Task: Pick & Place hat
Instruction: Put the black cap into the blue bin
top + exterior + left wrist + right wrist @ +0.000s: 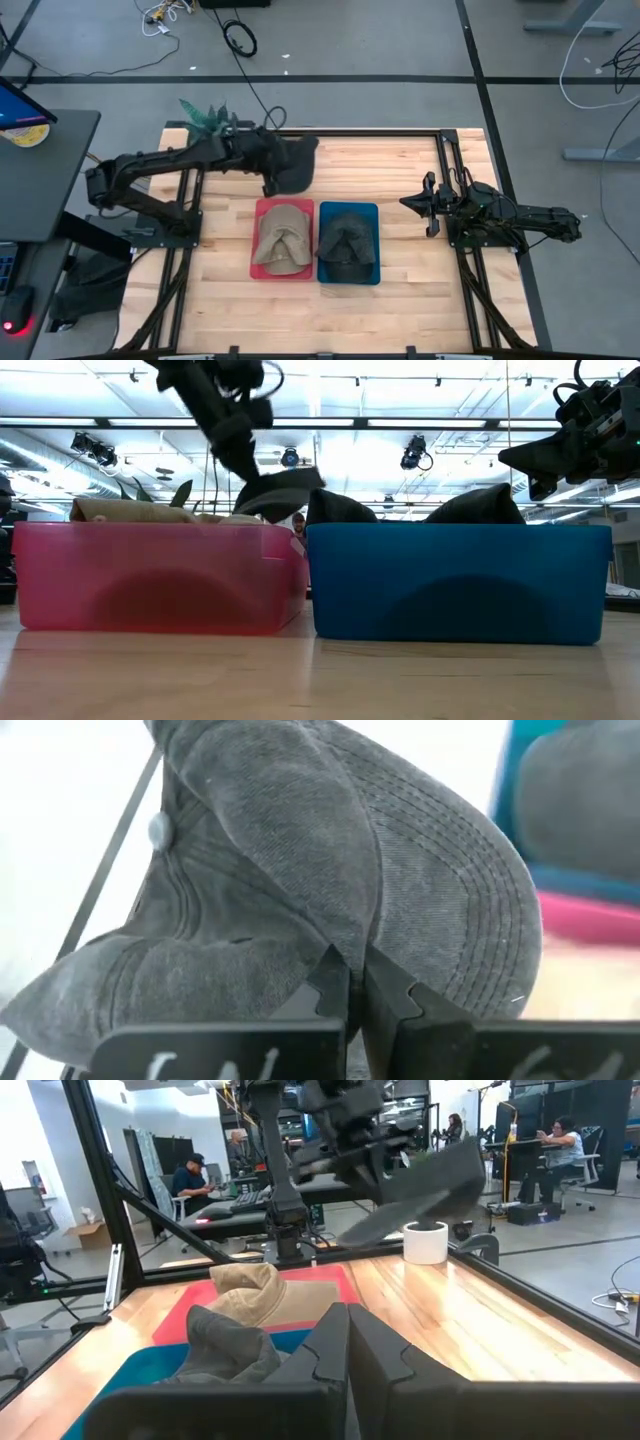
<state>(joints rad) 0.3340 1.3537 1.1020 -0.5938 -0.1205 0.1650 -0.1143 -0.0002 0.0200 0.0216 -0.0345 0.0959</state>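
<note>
From above we see the left end effector [272, 170] pinching a grey hat [296, 163] in the air behind the red bin [257, 268]. Its wrist view alone shows the fingers [330, 982] clamped on fabric. The right end effector [430, 204], pressed together, waits aside.

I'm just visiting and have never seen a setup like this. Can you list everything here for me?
Table: one, pale wood, under both arms.
Red bin: one, mid-table, left of the blue one.
Blue bin: one, just off the red bin's right side.
Tan hat: one, in the red bin.
Dark hat: one, in the blue bin.
Grey hat: one, held in the air behind the red bin.
People: a few, seated at desks in the room behind.
Left gripper: shut on the grey hat.
Right gripper: shut, empty, waiting right of the bins.
</note>
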